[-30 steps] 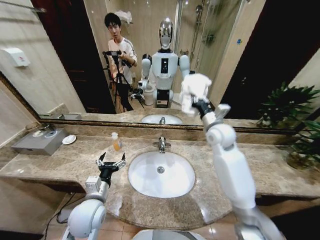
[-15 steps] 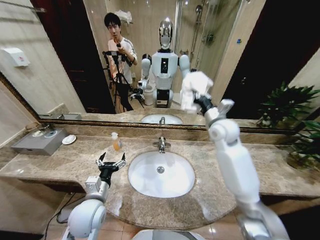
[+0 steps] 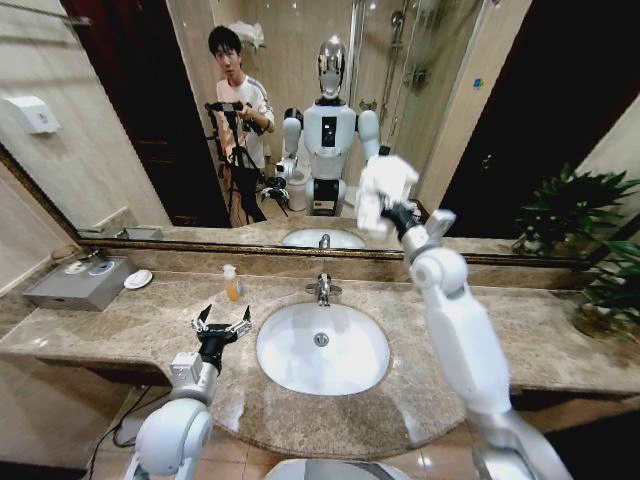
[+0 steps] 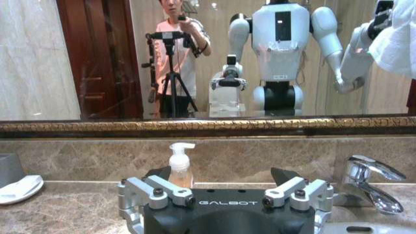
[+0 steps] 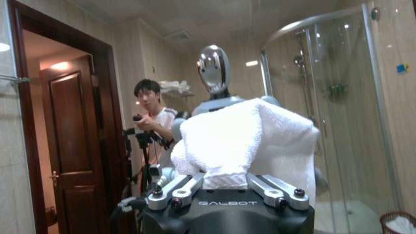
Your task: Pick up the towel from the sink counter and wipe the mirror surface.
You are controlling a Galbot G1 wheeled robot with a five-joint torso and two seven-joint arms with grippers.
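The white towel (image 3: 385, 186) is a lumpy bundle pressed against the mirror surface (image 3: 480, 110), right of the faucet and above it. My right gripper (image 3: 392, 207) is shut on the towel (image 5: 244, 141), with the arm stretched up over the sink counter (image 3: 520, 335). The towel's edge (image 4: 398, 45) also shows in the left wrist view. My left gripper (image 3: 222, 325) hangs open and empty above the counter, left of the basin (image 3: 322, 346), facing the mirror (image 4: 97, 58).
A chrome faucet (image 3: 323, 289) stands behind the basin. An orange soap pump bottle (image 3: 232, 283), a small white dish (image 3: 138, 279) and a grey tray (image 3: 80, 282) sit on the counter's left. Potted plants (image 3: 610, 290) crowd the right end.
My right gripper has slid the towel across the glass, first slightly right and up, then back left and down. The left arm has not moved.
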